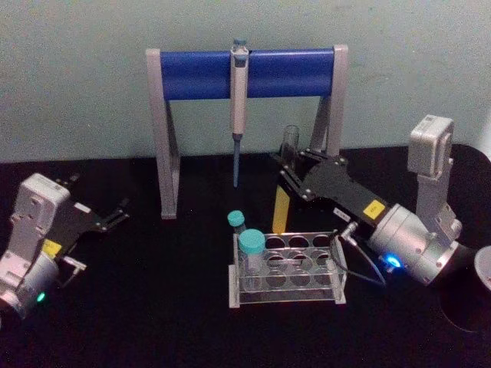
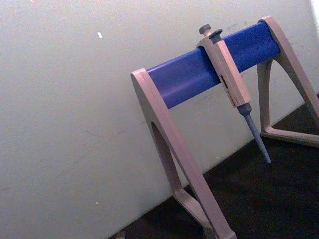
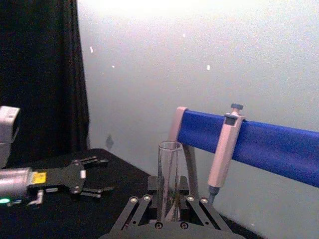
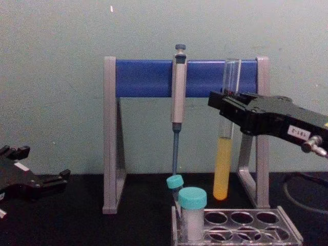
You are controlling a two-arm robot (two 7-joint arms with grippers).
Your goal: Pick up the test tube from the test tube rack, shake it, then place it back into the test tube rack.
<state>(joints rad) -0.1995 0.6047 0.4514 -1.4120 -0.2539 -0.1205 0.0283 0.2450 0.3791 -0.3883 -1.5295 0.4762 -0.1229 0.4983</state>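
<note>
My right tool [image 4: 229, 105] is clamped on the upright test tube [image 4: 222, 169], behind the test tube rack [image 1: 285, 299]. I see my left tool [image 3: 97, 176] spread open, well apart.

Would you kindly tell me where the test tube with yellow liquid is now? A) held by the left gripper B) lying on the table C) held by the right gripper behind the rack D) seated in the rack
C: the right gripper is shut on the test tube, whose round bottom hangs behind the test tube rack; the left gripper sits open, apart.
</note>
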